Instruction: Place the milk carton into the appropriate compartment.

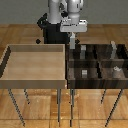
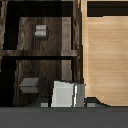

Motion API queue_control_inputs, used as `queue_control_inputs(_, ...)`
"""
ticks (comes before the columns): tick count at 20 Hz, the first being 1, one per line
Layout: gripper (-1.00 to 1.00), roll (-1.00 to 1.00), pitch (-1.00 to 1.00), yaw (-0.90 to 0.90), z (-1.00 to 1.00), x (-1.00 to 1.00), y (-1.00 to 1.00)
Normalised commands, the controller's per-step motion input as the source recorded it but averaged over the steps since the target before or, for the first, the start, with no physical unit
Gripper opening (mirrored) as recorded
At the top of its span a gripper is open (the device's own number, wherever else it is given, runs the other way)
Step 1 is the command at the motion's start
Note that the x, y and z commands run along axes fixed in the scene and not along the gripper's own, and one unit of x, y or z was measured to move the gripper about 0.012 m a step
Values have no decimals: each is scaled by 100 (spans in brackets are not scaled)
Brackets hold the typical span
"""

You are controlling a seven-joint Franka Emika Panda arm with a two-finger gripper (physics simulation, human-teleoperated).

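In the wrist view the milk carton [image 2: 65,94], a pale grey-white box, sits close to the camera between the dark fingertips [image 2: 93,101]. My gripper [image 2: 68,102] is shut on it. In the exterior view the gripper [image 1: 73,44] hangs above the back of the dark divided bin [image 1: 98,61], close to the wall it shares with the light wooden tray [image 1: 35,82]. The carton itself is too small to make out there. The carton is held above the bin, over a dark compartment next to the tray's edge [image 2: 81,50].
Small grey items lie among the dark dividers [image 1: 85,73] [image 1: 116,70] [image 1: 83,50]; two show in the wrist view [image 2: 41,31] [image 2: 29,85]. The light tray's floor [image 2: 107,50] lies beside the bin. Both containers stand on thin legs over a wooden floor.
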Motion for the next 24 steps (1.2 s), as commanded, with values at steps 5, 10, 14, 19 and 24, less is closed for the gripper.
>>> queue_control_inputs(5, -100, 0, 0, 0, -22, 0, 60)
queue_control_inputs(10, -100, 0, 0, 0, -100, 0, 0)
queue_control_inputs(14, -100, 0, 0, 0, -100, 0, 0)
queue_control_inputs(19, 100, 0, 0, 0, 0, 0, 0)
queue_control_inputs(24, 100, 0, 0, 0, 0, 0, 0)
